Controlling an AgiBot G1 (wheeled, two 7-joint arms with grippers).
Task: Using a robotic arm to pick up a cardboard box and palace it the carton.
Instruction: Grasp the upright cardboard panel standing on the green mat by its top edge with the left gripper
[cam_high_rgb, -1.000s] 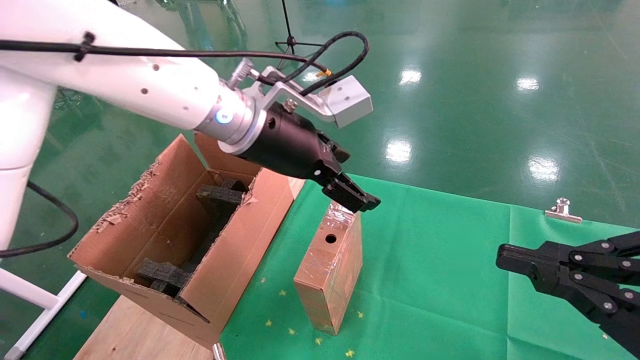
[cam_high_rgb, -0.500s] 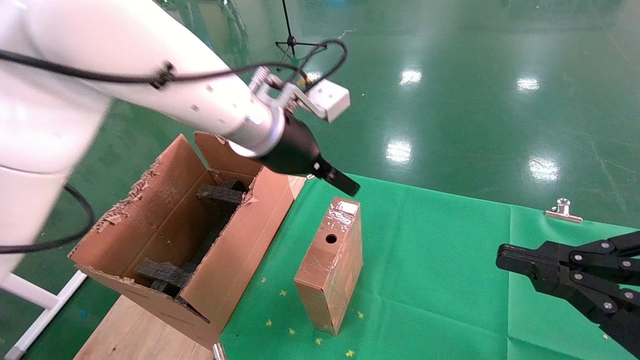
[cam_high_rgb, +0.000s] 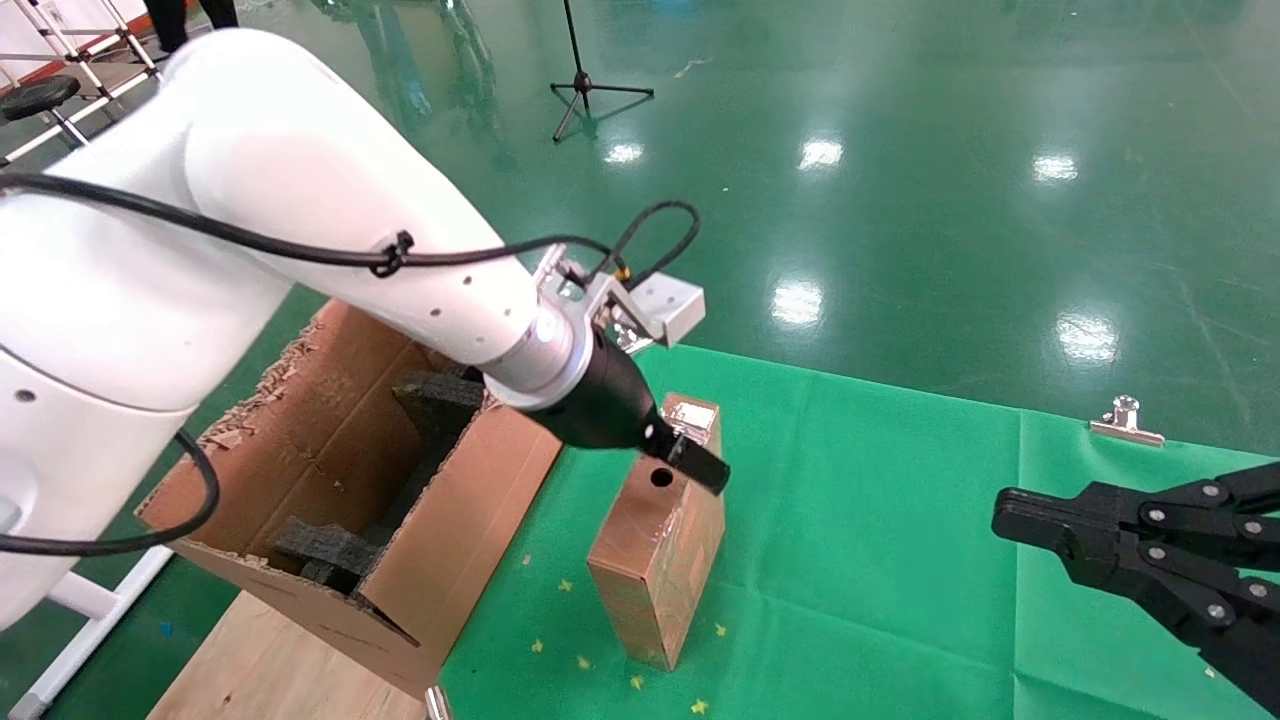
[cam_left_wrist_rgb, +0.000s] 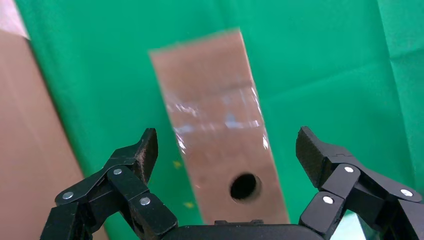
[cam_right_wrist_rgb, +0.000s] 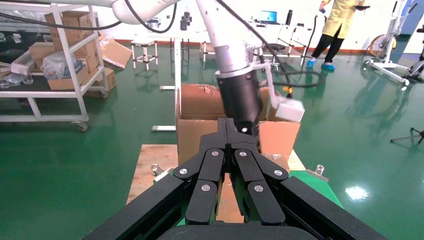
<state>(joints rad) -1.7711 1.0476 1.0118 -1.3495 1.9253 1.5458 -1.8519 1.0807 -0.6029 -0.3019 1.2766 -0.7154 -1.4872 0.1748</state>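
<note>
Head view: carton (cam_high_rgb: 330, 470) stands just beside cardboard box (cam_high_rgb: 660, 545).

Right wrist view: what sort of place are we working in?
Probably a robotics lab or workshop hall: glossy green floor, metal shelving with stacked boxes, and a person in a yellow coat among equipment stands.

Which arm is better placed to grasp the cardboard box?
Left. Its open pincer straddles the top of the cardboard box; the right pincer sits shut, well off to the side.
</note>
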